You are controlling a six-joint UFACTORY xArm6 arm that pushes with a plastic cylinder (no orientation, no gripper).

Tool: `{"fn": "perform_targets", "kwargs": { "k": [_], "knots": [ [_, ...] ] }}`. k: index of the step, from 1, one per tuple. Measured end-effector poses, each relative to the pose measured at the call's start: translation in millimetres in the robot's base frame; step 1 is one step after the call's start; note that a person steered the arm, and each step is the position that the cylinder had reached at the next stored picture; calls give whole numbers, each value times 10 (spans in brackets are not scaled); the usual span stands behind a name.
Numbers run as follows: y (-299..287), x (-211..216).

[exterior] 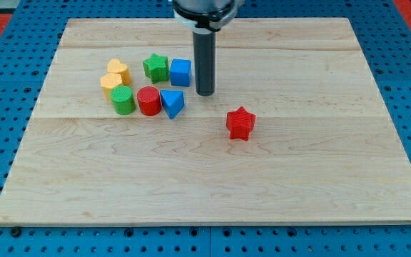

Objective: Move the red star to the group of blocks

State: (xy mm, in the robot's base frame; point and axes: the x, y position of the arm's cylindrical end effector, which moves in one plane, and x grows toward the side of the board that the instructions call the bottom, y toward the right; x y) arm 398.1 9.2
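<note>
The red star (240,123) lies alone on the wooden board (212,193), right of centre. The group sits to its upper left: a green star (155,67), a blue cube (180,72), a yellow heart (118,71), a yellow block (110,83), a green cylinder (123,100), a red cylinder (148,101) and a blue triangle (172,103). My tip (205,93) stands just right of the blue cube and blue triangle, up and left of the red star, touching no block.
The board lies on a blue perforated table (6,64). The arm's dark mount (204,11) hangs over the board's top edge at the view's top centre.
</note>
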Motion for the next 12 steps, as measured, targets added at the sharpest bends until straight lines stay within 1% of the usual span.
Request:
{"fn": "perform_targets", "kwargs": {
  "k": [1, 2, 3, 4, 5, 6, 7, 8, 9, 11, 12],
  "knots": [
    [915, 608],
    [1483, 1094],
    [1462, 1122],
    [1158, 1227],
    [887, 1214],
    [707, 738],
    [634, 473],
    [841, 1047],
    [723, 1110],
    [380, 195],
    [288, -69]
  ]
}}
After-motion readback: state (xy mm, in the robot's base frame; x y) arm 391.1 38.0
